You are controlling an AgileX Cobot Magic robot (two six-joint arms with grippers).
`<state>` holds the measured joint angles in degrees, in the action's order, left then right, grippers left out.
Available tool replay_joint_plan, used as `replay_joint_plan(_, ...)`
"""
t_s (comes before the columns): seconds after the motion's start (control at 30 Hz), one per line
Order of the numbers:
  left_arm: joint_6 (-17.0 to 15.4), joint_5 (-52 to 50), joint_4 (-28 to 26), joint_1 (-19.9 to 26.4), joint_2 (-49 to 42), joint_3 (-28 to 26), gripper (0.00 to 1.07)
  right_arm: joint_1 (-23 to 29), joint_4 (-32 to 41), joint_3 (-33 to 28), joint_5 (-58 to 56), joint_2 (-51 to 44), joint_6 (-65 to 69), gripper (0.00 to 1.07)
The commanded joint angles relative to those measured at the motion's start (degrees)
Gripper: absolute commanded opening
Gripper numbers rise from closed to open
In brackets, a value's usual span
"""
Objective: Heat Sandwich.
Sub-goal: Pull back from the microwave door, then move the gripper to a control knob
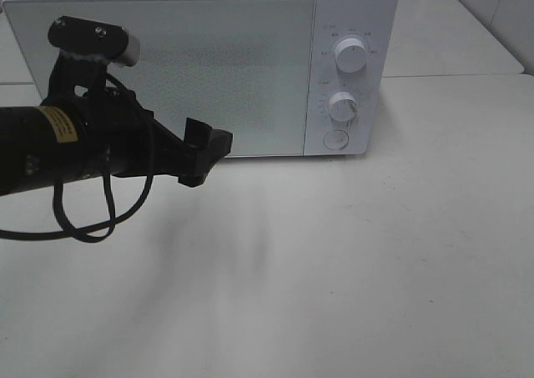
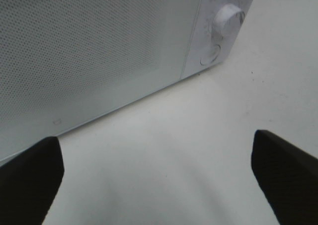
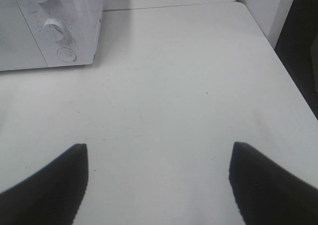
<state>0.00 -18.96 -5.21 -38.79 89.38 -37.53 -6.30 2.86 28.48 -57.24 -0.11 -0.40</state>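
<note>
Standing wide apart, both left and right jaws hang empty near the shut white microwave (image 1: 209,61).

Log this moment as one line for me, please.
microwave: door shut | left gripper: open, empty, facing door | right gripper: open, empty, above table | sandwich: not visible

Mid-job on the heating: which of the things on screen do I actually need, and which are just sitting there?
Needed:
microwave, door shut
its upper dial, lower dial and the round button below them
left claw, open in front of the door

Just there:
white table
adjoining table behind
right claw, open above the table
</note>
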Motion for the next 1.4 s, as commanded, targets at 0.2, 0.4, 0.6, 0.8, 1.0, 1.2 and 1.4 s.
replay_joint_plan(0.2, 0.00, 39.99, 2.29, -0.06, -2.23, -11.57, 0.97, -0.17, -0.23, -0.11, 0.17, -1.72, -0.11, 0.76)
replay_joint_plan(0.4, 0.00, 65.15, 4.07, -0.06, -2.23, -19.42, 0.97, -0.17, -0.23, -0.11, 0.17, -1.72, -0.11, 0.76)
replay_joint_plan(0.6, 0.00, 79.70, 5.21, -0.06, -2.23, -24.47, 0.97, -0.17, -0.23, -0.11, 0.17, -1.72, -0.11, 0.76)
replay_joint_plan(0.8, -5.61, 83.02, 7.56, 0.11, -3.27, -24.41, 0.97, -0.17, -0.23, -0.11, 0.17, -1.72, -0.11, 0.76)
replay_joint_plan(1.0, -6.25, 83.94, 5.21, 7.33, -7.45, -24.41, 0.97, -0.17, -0.23, -0.11, 0.17, -1.72, -0.11, 0.76)
replay_joint_plan(1.2, -3.67, 87.15, 3.72, 20.63, -13.35, -24.41, 0.97, -0.17, -0.23, -0.11, 0.17, -1.72, -0.11, 0.76)
replay_joint_plan(1.4, -3.44, 89.21, 1.26, 32.03, -20.40, -24.18, 0.97, -0.17, -0.23, -0.11, 0.17, -1.72, -0.11, 0.76)
